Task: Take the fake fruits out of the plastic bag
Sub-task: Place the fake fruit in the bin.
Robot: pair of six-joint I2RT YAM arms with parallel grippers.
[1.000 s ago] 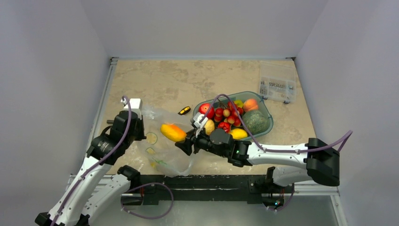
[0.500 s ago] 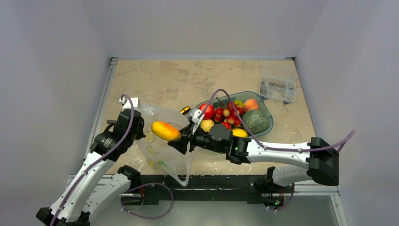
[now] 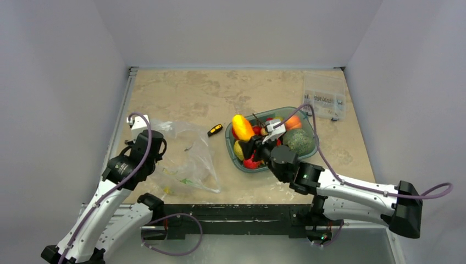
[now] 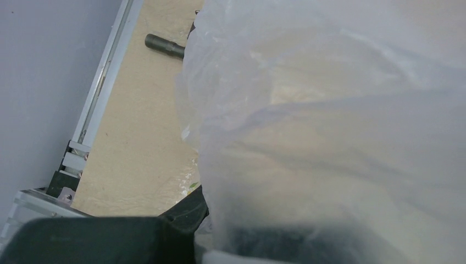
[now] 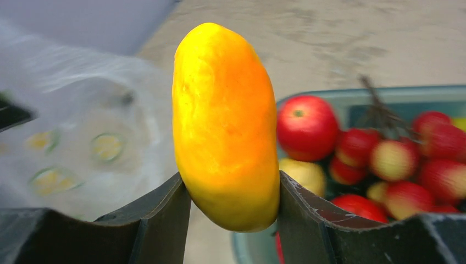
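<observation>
My left claw sits at the nine o'clock edge of the one thin, clear, crinkly plastic bag, which is raised off the desk there. The film hides my fingers, so I cannot tell its grip. My right claw pinches the one orange-yellow mango-like oval fruit upright, out of the bag and over the ten o'clock side of the one teal-tinted oval tub, where one round red apple lies.

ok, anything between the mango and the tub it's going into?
Nothing visible. The right pincer holds the mango over the tub's left end, apart from the plastic bag; only the apple and cherries already inside lie below.
</observation>
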